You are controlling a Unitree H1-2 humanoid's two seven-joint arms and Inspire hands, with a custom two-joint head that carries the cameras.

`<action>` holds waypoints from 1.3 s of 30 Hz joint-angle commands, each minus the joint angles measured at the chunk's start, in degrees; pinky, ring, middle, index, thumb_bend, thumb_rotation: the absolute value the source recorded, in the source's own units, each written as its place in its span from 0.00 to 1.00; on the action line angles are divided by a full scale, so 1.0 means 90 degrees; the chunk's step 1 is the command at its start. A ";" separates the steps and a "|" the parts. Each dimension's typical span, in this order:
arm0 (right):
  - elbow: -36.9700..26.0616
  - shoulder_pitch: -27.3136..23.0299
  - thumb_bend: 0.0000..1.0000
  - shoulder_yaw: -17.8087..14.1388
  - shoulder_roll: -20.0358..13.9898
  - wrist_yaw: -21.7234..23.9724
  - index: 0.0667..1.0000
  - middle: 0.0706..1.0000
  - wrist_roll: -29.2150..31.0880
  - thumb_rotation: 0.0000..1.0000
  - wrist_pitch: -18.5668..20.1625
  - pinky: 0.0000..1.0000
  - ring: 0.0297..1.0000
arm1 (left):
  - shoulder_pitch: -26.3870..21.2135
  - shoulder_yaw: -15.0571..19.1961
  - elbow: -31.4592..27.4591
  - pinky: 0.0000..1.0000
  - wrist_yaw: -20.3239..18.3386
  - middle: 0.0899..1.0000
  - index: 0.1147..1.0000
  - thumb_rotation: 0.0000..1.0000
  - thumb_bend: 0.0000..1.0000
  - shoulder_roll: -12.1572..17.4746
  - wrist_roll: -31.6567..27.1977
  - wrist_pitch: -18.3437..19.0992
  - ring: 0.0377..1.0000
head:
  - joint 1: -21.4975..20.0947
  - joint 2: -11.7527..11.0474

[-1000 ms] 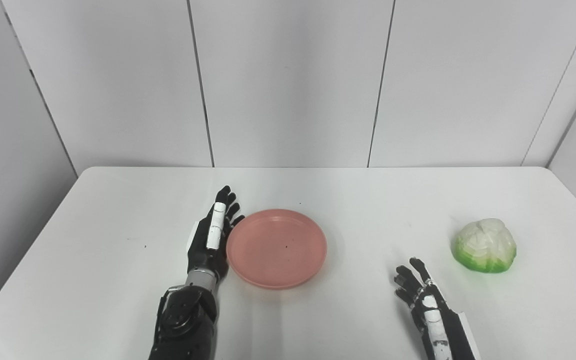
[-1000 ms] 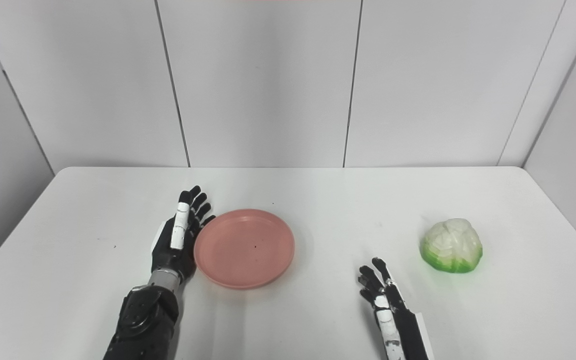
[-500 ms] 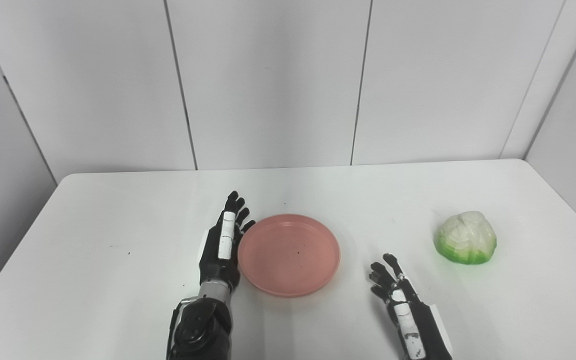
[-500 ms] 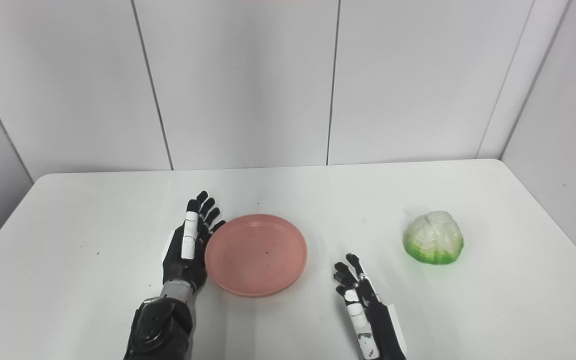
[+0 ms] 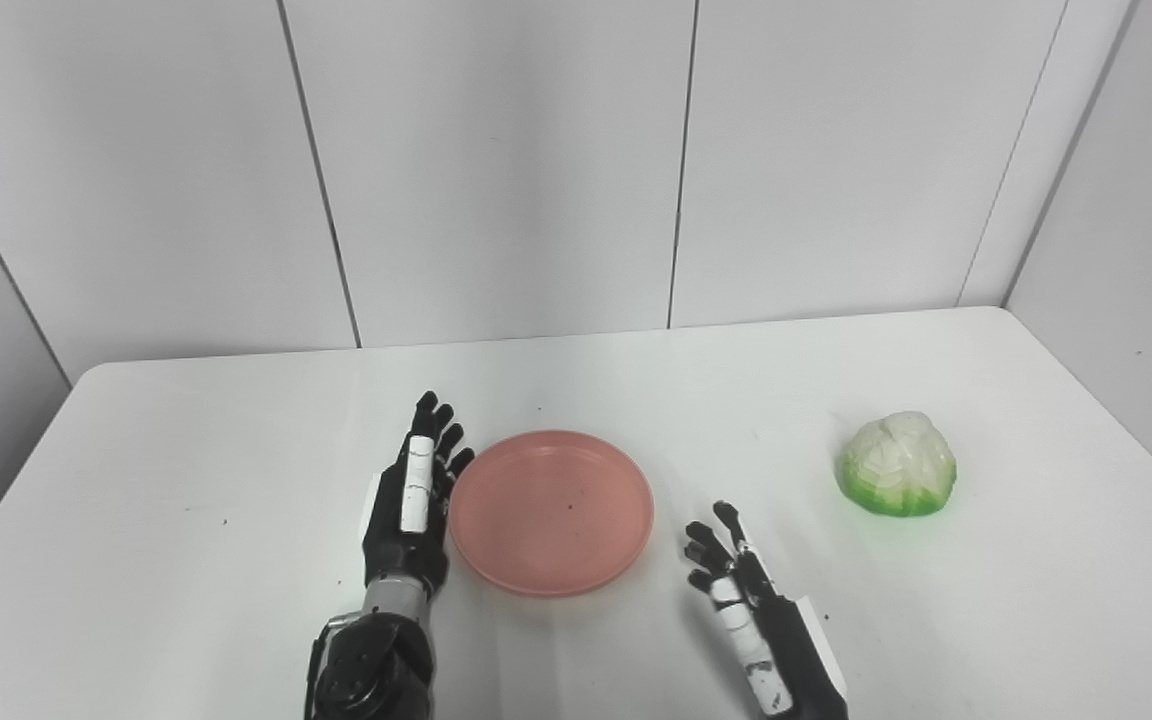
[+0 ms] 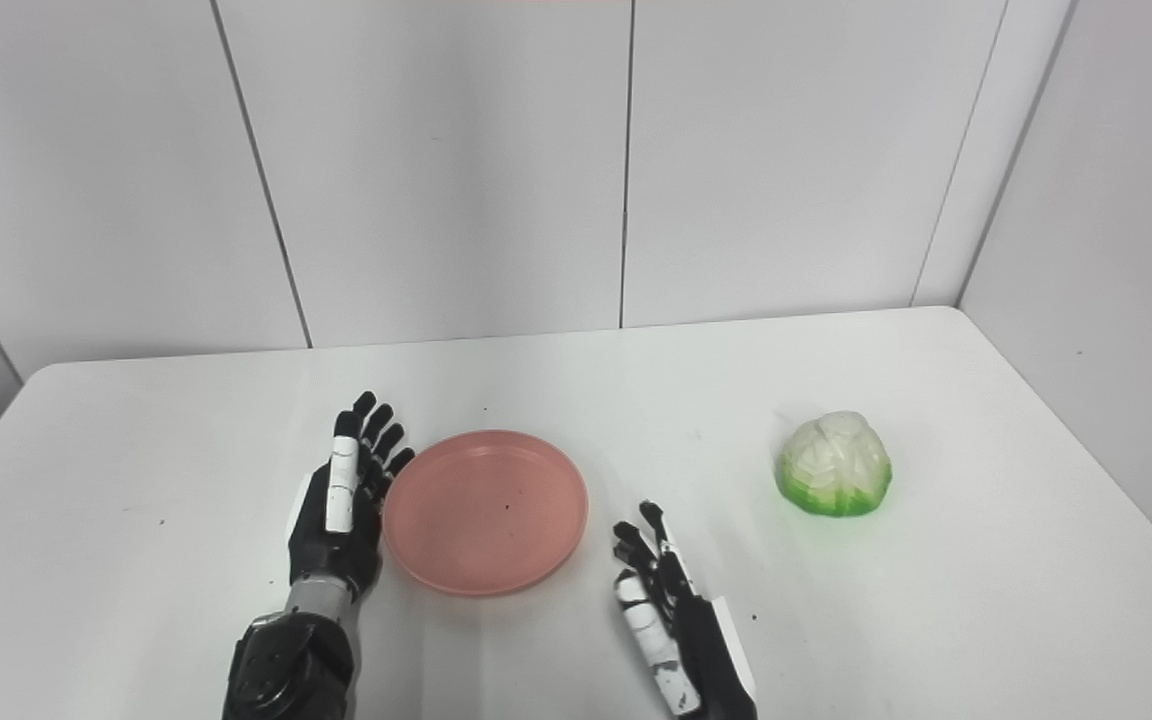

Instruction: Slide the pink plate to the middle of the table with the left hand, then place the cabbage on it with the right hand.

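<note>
Pink plate (image 5: 551,510), white-and-green cabbage (image 5: 898,477), white table (image 5: 186,480) — black hands, white-striped.

**Bright, even light and soft shadows**

Both head views are brightly and evenly lit, with diffuse light that seems to fall from above. The white counter (image 5: 186,520) and the pale wall panels (image 5: 496,170) are close in tone, so contrast is low, yet nothing is blown out and no hard glare shows. Shadows are faint and soft-edged: a light one lies under the near rim of the pink plate (image 5: 551,510), another at the base of the cabbage (image 5: 899,477), and thin ones beside the left hand (image 5: 411,500) and right hand (image 5: 736,590). Focus is fair throughout, though fine detail looks slightly soft. The seams between panels lean outward toward the frame's sides.
</note>
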 commanded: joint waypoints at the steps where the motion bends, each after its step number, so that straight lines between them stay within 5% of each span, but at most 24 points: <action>1: -0.0521 0.0280 0.82 -0.0018 0.0003 -0.0102 0.96 0.91 -0.0260 0.85 -0.0052 0.87 0.90 | -0.0019 -0.0004 0.0032 0.91 -0.0088 0.98 0.94 0.85 0.94 0.0052 -0.0038 0.0039 0.96 | -0.0025 -0.0019; 12: -0.2323 -0.0302 0.78 -0.0290 -0.0272 0.0162 0.95 0.94 -0.1853 0.81 0.1277 0.87 0.91 | -0.0090 0.0167 0.0311 0.87 -0.0307 0.96 0.95 0.85 0.93 0.0308 -0.0109 -0.0104 0.95 | -0.0456 -0.0143; 18: -0.2912 -0.0987 0.86 -0.0631 -0.0695 0.0645 0.93 0.91 -0.2255 0.81 0.2205 0.83 0.88 | -0.0178 0.0216 0.0444 0.86 -0.0414 0.96 0.96 0.86 0.93 0.0371 -0.0134 -0.0162 0.95 | -0.0731 -0.0210; 29: -0.3061 -0.2007 1.00 -0.1031 -0.2129 0.1568 0.93 0.92 -0.2957 0.74 0.2964 0.73 0.88 | -0.0215 0.0260 0.0619 0.90 -0.0491 0.96 0.94 0.84 0.93 0.0324 -0.0259 -0.0271 0.95 | -0.1046 -0.0323; 39: -0.2652 -0.2931 1.00 -0.0989 -0.3717 0.3181 0.91 0.92 -0.3912 0.68 0.3265 0.73 0.89 | -0.0237 0.0244 0.0794 0.89 -0.0563 0.95 0.94 0.84 0.94 0.0379 -0.0252 -0.0418 0.95 | -0.1027 -0.0336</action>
